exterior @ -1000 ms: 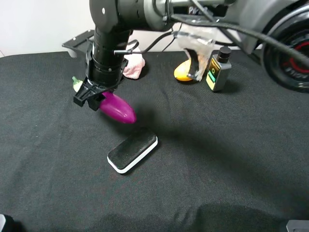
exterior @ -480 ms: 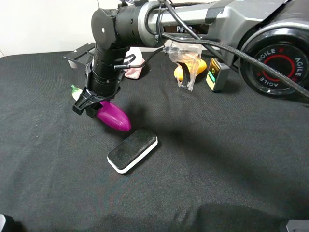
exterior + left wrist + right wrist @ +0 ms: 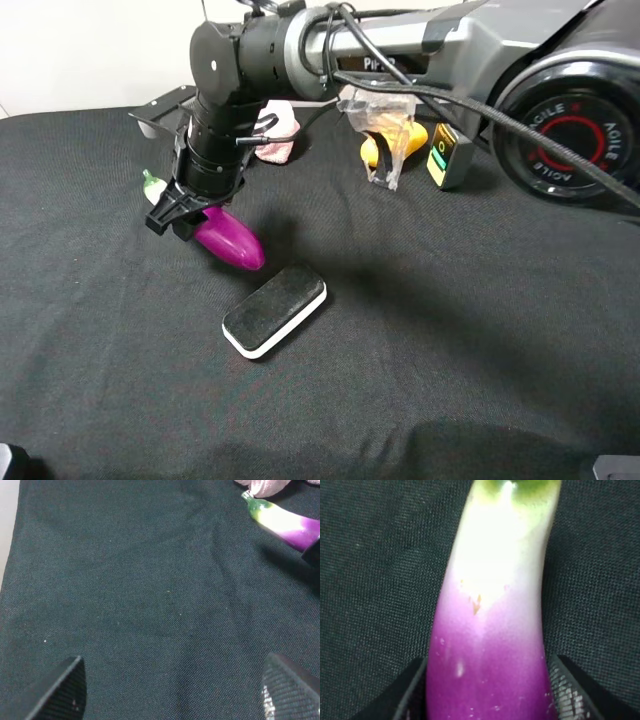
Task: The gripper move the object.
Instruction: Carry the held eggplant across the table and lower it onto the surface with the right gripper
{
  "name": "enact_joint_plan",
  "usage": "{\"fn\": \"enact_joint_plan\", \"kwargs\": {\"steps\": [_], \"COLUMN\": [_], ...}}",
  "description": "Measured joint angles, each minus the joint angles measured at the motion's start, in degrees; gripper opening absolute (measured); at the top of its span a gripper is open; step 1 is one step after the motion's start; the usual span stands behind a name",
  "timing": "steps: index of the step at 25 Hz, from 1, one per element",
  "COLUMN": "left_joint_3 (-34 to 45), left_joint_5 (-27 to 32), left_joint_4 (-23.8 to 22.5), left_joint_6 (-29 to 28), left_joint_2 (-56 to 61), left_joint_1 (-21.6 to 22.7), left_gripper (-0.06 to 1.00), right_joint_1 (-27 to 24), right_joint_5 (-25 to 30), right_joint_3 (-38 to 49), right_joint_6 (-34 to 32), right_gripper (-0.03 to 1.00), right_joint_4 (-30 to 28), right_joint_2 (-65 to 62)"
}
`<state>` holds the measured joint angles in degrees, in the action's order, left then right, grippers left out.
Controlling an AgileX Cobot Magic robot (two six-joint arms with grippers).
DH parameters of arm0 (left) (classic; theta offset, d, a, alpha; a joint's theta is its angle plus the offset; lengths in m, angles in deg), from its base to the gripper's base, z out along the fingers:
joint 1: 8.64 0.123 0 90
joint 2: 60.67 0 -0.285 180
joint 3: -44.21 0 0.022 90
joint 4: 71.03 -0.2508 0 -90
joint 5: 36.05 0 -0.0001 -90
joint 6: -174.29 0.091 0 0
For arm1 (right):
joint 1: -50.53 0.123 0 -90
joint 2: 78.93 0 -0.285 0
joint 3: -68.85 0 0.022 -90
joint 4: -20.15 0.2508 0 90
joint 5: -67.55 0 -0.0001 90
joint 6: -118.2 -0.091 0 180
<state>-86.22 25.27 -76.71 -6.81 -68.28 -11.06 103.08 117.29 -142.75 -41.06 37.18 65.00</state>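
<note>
The eggplant [image 3: 232, 242] has been shifted a bit left and lower since a second ago. It's now seen on the left side of the black cloth [image 3: 450, 340], just far-left of the eraser [image 3: 275, 311], not touching it. It's clamped round the middle by the right gripper [image 3: 183, 217]. The left gripper [image 3: 172, 690] is held spread wide.

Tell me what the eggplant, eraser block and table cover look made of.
Eggplant: likely hard moulded plastic, glossy; bright highlights and small scuffs on the skin. Eraser block: smooth white base, probably plastic, with a matte black top that looks like felt or foam; can't tell which. Table cover: black woven fabric, matte; the weave shows in the wrist views.
</note>
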Motion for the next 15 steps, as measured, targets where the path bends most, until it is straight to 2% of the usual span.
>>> {"fn": "enact_joint_plan", "kwargs": {"steps": [15], "left_joint_3": [0.0], "left_joint_5": [0.0], "left_joint_4": [0.0], "left_joint_6": [0.0], "left_joint_2": [0.0], "left_joint_1": [0.0], "left_gripper": [0.71], "right_joint_1": [0.48], "right_joint_5": [-0.85], "right_joint_3": [0.0], "right_joint_6": [0.45], "right_gripper": [0.38], "right_joint_4": [0.44], "right_joint_2": [2.15]}}
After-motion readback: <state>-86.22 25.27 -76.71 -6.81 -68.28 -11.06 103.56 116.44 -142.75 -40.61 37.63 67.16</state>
